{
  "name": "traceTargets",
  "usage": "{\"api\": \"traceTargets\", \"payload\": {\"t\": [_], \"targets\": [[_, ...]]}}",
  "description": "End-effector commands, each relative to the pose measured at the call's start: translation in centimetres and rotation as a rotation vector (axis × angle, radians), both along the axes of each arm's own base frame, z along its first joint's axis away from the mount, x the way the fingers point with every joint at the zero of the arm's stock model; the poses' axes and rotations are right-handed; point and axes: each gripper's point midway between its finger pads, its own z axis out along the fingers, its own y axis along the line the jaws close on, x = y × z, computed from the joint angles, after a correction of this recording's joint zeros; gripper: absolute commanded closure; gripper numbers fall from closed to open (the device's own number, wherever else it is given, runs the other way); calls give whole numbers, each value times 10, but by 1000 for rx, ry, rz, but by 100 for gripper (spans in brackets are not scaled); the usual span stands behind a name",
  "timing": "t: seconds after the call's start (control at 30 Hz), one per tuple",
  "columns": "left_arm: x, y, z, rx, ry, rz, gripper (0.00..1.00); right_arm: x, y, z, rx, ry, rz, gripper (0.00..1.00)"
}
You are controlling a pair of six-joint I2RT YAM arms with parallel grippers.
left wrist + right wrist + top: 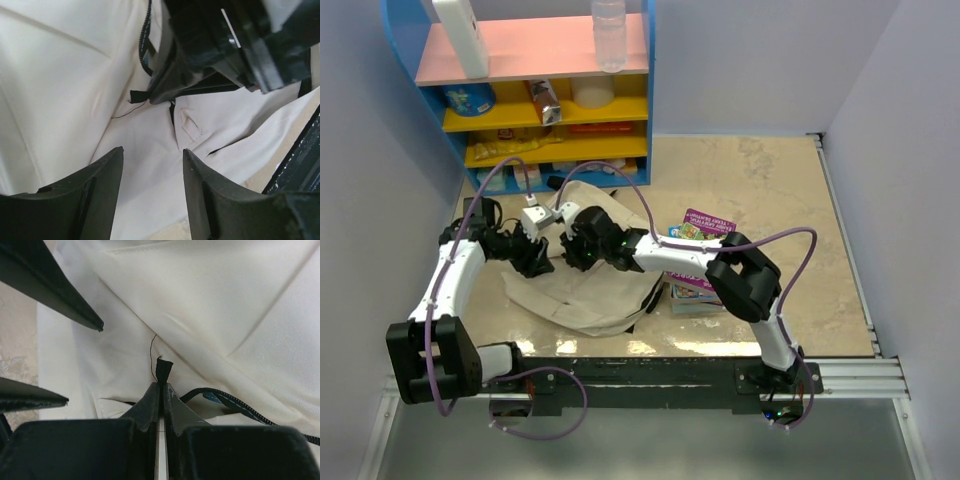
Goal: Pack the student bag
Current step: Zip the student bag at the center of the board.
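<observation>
The beige student bag (pixel 590 295) lies flat on the table in front of the arms. My right gripper (pixel 582 250) is over its upper part and is shut on a short black zipper pull tab (pixel 163 367); in the right wrist view the closed fingertips (pixel 161 386) pinch the tab, with the black zipper (pixel 240 402) running off to the right. My left gripper (pixel 535 262) hovers open and empty just left of it, over cream fabric (pixel 60 75). Its open gap (pixel 152 150) frames the bag, and the right gripper's body (pixel 220 45) fills the view above.
A blue shelf unit (pixel 550 110) with yellow and pink shelves holding bottles and packets stands behind the bag. Colourful books lie right of the bag, in one stack (pixel 695 292) partly hidden under the right arm. The left fingers (pixel 55 290) show in the right wrist view.
</observation>
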Motion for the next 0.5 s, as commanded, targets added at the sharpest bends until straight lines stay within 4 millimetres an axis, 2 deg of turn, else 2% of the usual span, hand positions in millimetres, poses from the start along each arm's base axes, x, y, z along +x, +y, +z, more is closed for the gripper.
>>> {"api": "traceTargets", "payload": {"t": [0.0, 0.13, 0.23, 0.37, 0.47], "targets": [[6, -17, 2, -29, -18, -20, 45, 1, 11, 58, 150, -53, 0, 100], [11, -27, 13, -54, -30, -36, 45, 9, 11, 65, 195, -17, -26, 100], [7, -33, 13, -58, -28, -54, 44, 19, 13, 77, 239, 0, -43, 100], [5, -32, 3, -25, -34, -64, 43, 41, 15, 109, 356, 28, -80, 100], [5, -33, 5, -29, -44, -72, 42, 51, 16, 123, 409, 54, -101, 100]]}}
